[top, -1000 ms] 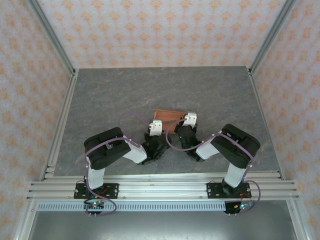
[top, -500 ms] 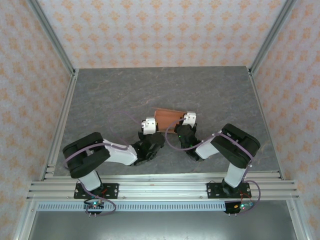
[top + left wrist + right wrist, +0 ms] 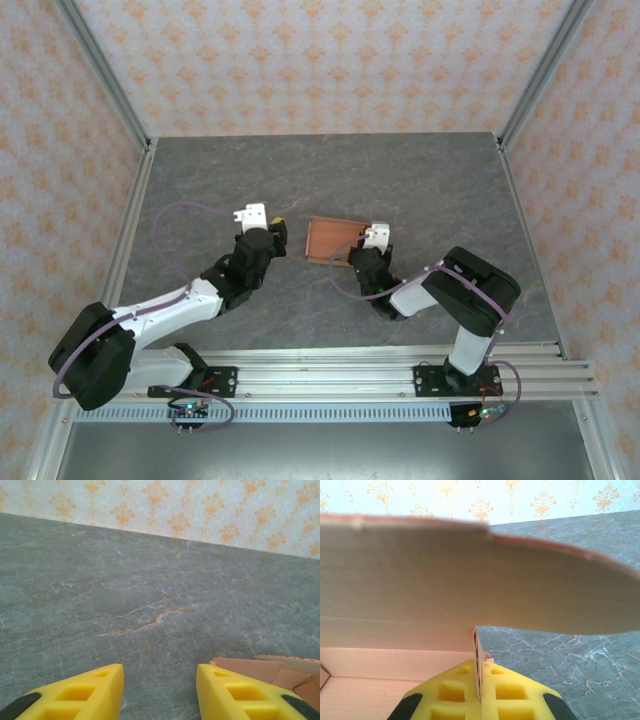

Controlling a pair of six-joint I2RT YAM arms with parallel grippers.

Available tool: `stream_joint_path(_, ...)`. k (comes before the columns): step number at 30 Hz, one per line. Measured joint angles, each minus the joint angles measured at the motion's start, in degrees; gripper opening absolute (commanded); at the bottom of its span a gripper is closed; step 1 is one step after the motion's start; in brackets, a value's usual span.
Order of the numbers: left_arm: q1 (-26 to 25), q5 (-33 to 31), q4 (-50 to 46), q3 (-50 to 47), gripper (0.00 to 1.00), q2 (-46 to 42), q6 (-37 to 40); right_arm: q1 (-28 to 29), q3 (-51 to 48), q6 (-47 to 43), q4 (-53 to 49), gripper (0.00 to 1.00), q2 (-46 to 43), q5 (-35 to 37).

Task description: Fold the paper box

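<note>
Top external view: paper box (image 3: 330, 240) just right of the frame's centre, on the grey marbled surface (image 3: 420, 180), salmon-orange, partly folded with a long wall raised. Right gripper (image 3: 358, 245) at the box's right-hand end, touching the card. Left gripper (image 3: 278, 228) to the left of the box, apart from it, a strip of bare surface between the two. Patterned walls (image 3: 320, 60) on three sides of the surface, metal rail (image 3: 320, 375) along the lower part of the frame.

Left wrist view: left gripper (image 3: 159, 672) open and holding nothing, yellow fingers (image 3: 95, 692) set well apart at the bottom of the frame, grey surface (image 3: 125, 580) showing in the gap. Corner of the box (image 3: 260, 672) in the lower right, just beside the right-hand finger; cannot tell whether touching or not. Patterned wall (image 3: 150, 500) along the top edge.

Right wrist view: right gripper (image 3: 479, 680) closed on a thin upright card wall of the box, yellow fingers (image 3: 452, 692) pressed against it from both sides at the bottom centre. Broad pale flap of the box (image 3: 445, 575) across the middle of the frame from the left edge to the right, blurred by closeness. Inside floor of the box in the lower left corner. Grey surface (image 3: 560, 655) in the lower right, patterned wall at the top.
</note>
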Motion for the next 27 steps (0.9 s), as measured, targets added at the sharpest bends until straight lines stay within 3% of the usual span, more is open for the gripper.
stream_joint_path(7,5.95,12.50,-9.11,9.97,0.49,2.27,0.61,0.00,0.28,-0.66,-0.57,0.00,0.00,0.02)
stream_joint_path(17,6.29,22.34,-23.74,35.34,0.45,18.53,0.61,0.00,0.52,-0.85,-1.09,0.00,-0.11,0.02)
stream_joint_path(27,6.29,30.73,-36.26,41.97,0.37,26.64,3.23,0.00,1.36,-0.85,-2.43,0.00,-0.11,0.26)
